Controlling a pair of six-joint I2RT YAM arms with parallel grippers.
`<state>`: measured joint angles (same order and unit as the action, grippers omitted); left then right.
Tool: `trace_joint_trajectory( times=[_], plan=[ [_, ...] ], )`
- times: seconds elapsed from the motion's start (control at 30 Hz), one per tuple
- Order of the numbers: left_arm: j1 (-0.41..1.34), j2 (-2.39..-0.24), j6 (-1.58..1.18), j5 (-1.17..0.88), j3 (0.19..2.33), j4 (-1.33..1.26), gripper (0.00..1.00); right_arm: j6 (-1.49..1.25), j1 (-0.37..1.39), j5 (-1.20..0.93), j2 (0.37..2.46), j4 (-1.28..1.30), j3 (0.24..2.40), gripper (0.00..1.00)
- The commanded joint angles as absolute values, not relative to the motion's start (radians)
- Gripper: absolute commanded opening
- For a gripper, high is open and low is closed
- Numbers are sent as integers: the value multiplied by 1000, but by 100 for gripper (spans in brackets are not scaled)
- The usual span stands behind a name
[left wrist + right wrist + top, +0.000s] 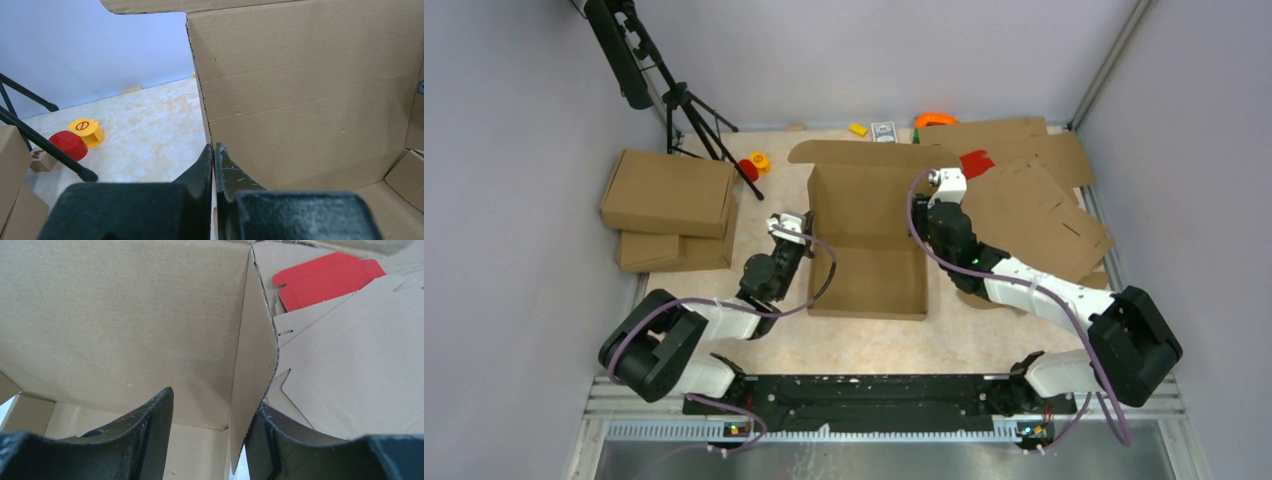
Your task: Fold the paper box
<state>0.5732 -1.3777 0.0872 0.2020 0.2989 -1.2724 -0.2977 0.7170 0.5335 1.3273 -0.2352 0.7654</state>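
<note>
The paper box [869, 270] is a brown cardboard tray in the middle of the table, its walls raised and its lid flap [864, 152] standing at the back. My left gripper [791, 226] is at the box's left wall. In the left wrist view its fingers [214, 150] are pressed together on that wall's edge [202, 110]. My right gripper [944, 190] straddles the right wall near the back corner. In the right wrist view it [215, 399] stands open: the wall [252, 365] leans against the outer finger and a wide gap separates it from the inner finger.
Folded brown boxes [669, 195] are stacked at the left. Flat cut cardboard sheets [1034, 210] and a red sheet [976, 163] are heaped at the right, close to my right arm. A black tripod [689, 110] and red and yellow toys [754, 165] stand at the back left.
</note>
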Motion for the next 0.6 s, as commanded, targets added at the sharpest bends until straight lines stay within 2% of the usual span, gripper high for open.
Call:
trace_joint_trajectory(
  times=[0.0,0.2,0.3,0.47,0.57],
  plan=[
    [590,-1356,107,186,277,-1340,0,-333,709,519,1275,-123,843,52],
    [597,-1360,111,197,266,-1353,0,-334,661,495,1289,-44,937,56],
    [600,-1358,115,208,264,-1357,0,-327,634,478,1296,-15,985,51],
    [601,-1358,123,205,266,-1355,0,-307,617,468,1300,30,1038,33],
    [601,-1355,124,207,268,-1354,0,-304,615,461,1309,62,1063,11]
  ],
)
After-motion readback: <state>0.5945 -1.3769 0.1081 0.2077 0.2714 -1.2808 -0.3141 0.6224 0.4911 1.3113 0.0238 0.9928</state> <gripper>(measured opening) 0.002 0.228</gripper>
